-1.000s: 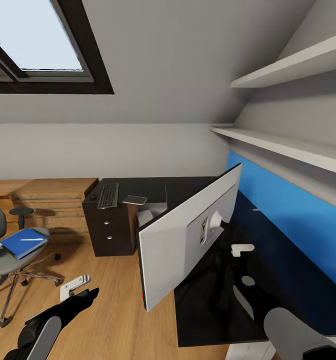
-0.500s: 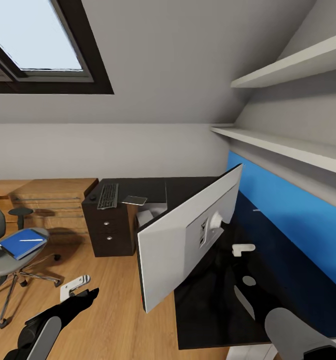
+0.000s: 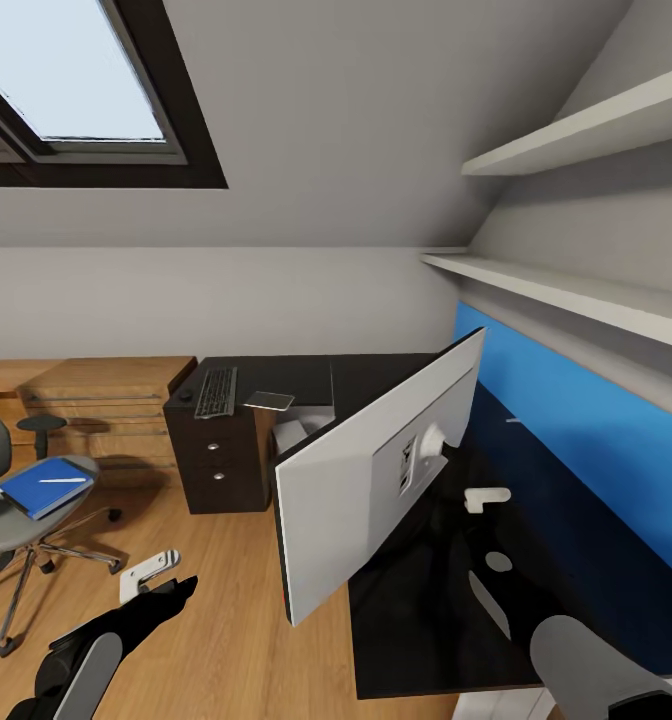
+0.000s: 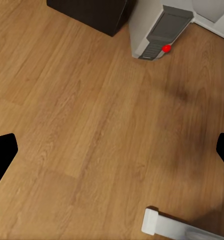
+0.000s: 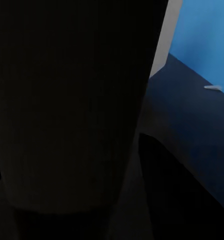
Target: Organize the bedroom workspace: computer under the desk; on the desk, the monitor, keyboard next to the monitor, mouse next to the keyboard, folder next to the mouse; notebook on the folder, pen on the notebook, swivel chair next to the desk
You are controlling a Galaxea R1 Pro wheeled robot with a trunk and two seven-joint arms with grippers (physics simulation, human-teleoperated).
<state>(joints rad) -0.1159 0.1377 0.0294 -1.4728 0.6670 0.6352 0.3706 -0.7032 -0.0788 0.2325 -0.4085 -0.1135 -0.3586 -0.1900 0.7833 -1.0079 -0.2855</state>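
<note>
Your monitor [image 3: 376, 480] stands on the glossy black desk [image 3: 426, 600], seen from its pale grey back, with its white mount facing the blue wall panel [image 3: 576, 430]; its near lower corner reaches the desk's front edge. It sits up and to the right of your left gripper [image 3: 161, 590], which hangs low over the oak floor [image 3: 226, 640]. In the left wrist view the two black fingertips [image 4: 2, 155] stand wide apart at the picture's edges with nothing between them, so that pincer is released.

The keyboard [image 3: 216, 392] lies on the far wing of the desk, well ahead of the left gripper, above the dark drawers [image 3: 216, 460]. The small black mouse [image 3: 185, 396] sits just beside it, on the side toward the oak cabinets [image 3: 96, 400]. On the keyboard's other side, a thin grey notebook [image 3: 269, 401] rests near the desk edge.

The light grey computer [image 4: 159, 30] stands on the floor beside the drawer unit, ahead of the left gripper, its red light facing that wrist camera.

The swivel chair [image 3: 6, 520] is well apart from the desk, to the left of the left gripper. The blue folder [image 3: 46, 485] lies on its seat with the white pen [image 3: 64, 479] on top.

A small white part of the gripper shows just beyond the left fingertips.

Your right arm [image 3: 596, 660] enters low over the desk. The right wrist view is mostly dark, so you cannot tell whether that pincer is released or clenched.
</note>
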